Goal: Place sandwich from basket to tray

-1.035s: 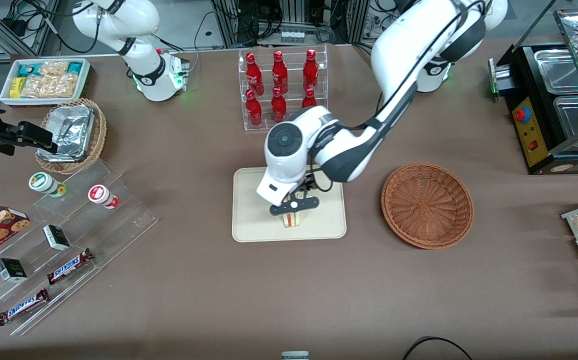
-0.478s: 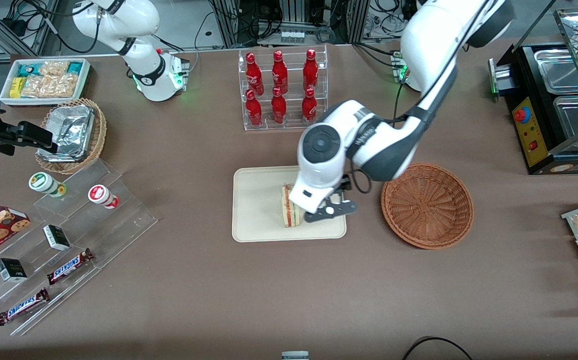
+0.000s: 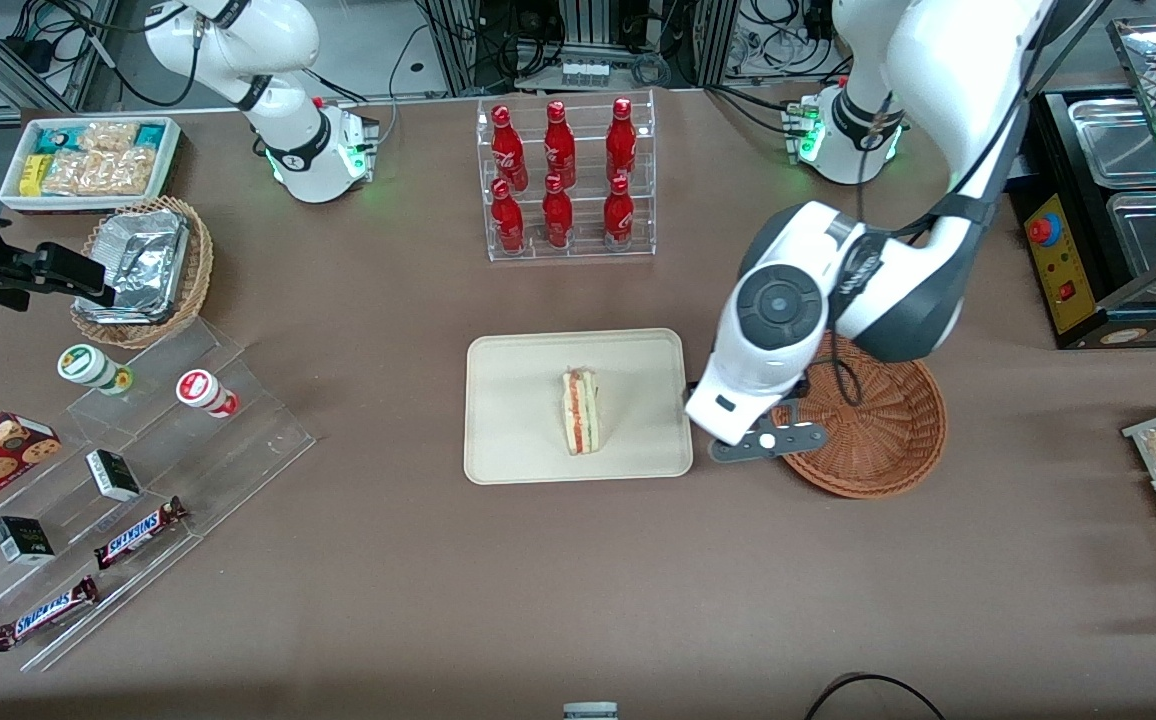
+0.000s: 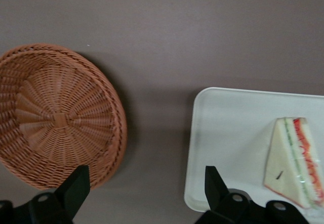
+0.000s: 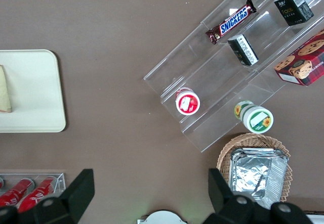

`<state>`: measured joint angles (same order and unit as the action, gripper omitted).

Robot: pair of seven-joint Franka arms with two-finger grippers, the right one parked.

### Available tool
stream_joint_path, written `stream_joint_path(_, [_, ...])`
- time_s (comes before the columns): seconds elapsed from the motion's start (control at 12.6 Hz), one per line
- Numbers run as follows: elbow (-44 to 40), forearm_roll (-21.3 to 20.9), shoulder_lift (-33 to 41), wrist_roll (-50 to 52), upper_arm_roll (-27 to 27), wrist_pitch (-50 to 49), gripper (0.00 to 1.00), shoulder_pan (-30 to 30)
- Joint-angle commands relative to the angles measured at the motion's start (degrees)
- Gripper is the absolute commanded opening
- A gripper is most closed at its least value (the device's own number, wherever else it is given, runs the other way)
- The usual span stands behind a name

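The sandwich (image 3: 581, 411) stands on its edge near the middle of the cream tray (image 3: 518, 400), striped cut edge up, with nothing touching it. My gripper (image 3: 764, 442) hangs above the bare table in the gap between the tray and the reddish-brown basket (image 3: 888, 430), which holds nothing. The left wrist view shows the gripper (image 4: 146, 183) open with only tabletop between its fingers; the basket (image 4: 55, 113) is off one finger, and the tray (image 4: 228, 133) with the sandwich (image 4: 291, 158) is off the other. The wrist housing covers part of the basket's rim in the front view.
A clear rack of red bottles (image 3: 563, 180) stands farther from the front camera than the tray. Toward the parked arm's end are a tan basket with foil (image 3: 143, 265), a white snack box (image 3: 88, 160) and a stepped acrylic display (image 3: 138, 470). A black appliance (image 3: 1118, 200) sits at the working arm's end.
My gripper moved away from the sandwich, which stays standing on the tray. The gripper moved off the tray sideways toward the basket and the working arm's end.
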<state>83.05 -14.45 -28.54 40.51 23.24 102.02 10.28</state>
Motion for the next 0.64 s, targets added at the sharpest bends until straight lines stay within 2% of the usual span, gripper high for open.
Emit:
stream_joint_path(0.0, [8.2, 1.2, 7.1, -6.0, 0.4, 0.2, 1.00, -4.3])
stream_joint_path(0.16, [11.2, 5.5, 10.9, -12.2, -0.2, -0.1, 1.00, -6.0])
stream_joint_path(0.24, [12.2, 6.4, 12.9, -14.1, -1.4, -0.4, 1.00, -6.1])
stream_joint_path(0.56, [13.4, 11.1, 19.9, -26.6, -9.0, -8.0, 1.00, -6.2])
